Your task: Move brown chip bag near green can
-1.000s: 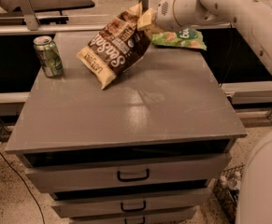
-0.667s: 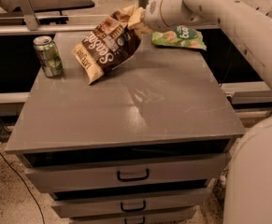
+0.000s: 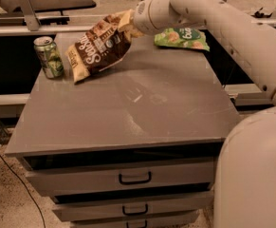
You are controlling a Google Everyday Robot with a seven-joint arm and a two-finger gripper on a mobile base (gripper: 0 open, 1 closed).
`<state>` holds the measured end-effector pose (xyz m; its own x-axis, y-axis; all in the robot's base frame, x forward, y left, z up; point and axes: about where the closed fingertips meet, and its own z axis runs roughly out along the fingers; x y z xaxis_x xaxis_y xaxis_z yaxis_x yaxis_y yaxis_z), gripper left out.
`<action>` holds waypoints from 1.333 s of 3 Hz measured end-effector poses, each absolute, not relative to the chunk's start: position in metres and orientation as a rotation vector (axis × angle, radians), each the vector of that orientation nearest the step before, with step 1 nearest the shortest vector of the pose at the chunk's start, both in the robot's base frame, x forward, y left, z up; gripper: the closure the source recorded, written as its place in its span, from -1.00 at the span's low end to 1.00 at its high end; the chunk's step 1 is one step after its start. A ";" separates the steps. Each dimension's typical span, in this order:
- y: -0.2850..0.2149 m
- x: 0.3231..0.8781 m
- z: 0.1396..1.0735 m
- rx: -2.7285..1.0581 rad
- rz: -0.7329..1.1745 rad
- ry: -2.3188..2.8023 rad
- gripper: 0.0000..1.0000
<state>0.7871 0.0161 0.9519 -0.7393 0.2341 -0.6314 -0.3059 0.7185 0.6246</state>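
Gripper (image 3: 129, 26) apparently pinches crinkly brown chip bag (image 3: 97, 49) by its cream end, near green can (image 3: 48, 57).

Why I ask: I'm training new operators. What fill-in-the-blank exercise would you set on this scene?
The hand holds the brown chip bag by its ___ end. The green can stands ___ on the cabinet top. The cabinet's front shows ___ drawer handles.
Missing words: upper; upright; three.
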 end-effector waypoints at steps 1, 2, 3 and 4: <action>0.033 0.780 0.944 -0.047 1.007 2.228 0.22; 0.041 0.775 0.936 -0.031 1.029 2.250 -0.26; 0.042 0.771 0.929 -0.010 1.037 2.265 -0.73; 0.023 0.764 0.924 0.048 1.016 2.264 -1.00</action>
<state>0.7639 0.0230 0.9237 -0.7898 0.2824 -0.5444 -0.2191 0.6992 0.6805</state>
